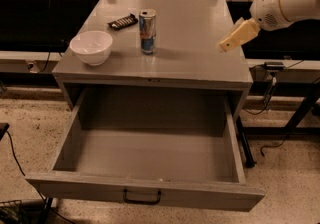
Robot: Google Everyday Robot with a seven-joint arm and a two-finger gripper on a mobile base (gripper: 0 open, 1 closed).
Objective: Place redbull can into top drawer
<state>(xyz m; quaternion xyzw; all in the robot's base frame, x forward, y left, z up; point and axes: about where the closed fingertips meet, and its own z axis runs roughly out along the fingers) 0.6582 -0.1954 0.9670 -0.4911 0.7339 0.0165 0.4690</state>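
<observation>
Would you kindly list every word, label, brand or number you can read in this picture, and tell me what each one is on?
No text here can be read.
Can: a red mark on blue and silver; lettering too blurred to read.
Black bar: any print is too small to tell.
Bowl, drawer, and the tool above the right edge of the cabinet top: no markings seen.

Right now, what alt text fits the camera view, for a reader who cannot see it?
A redbull can stands upright on a grey cabinet whose top drawer is pulled wide open below it. The gripper hangs over the cabinet's right edge, apart from the can; a white bowl and a flat black bar lie left of the can.
</observation>
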